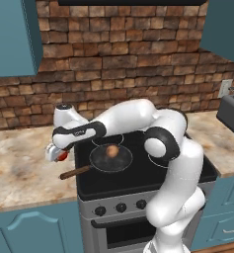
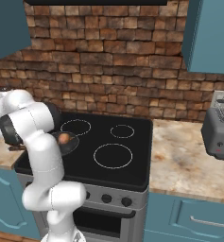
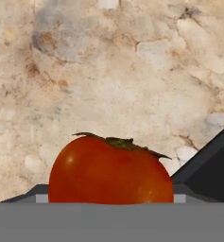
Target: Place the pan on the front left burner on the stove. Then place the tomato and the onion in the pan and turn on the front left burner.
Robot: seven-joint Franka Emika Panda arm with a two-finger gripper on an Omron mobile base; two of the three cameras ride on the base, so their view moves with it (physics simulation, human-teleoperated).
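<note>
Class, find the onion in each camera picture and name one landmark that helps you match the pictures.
Left base view: the onion sits in the pan, centre of the picture, just left of the arm's elbow.
Right base view: the onion is left of centre, beside the arm.
Hand view: not in it.
Shared landmark: the stove, in both base views.

Glossy white arm point(image 1: 138, 118), dark joints
</note>
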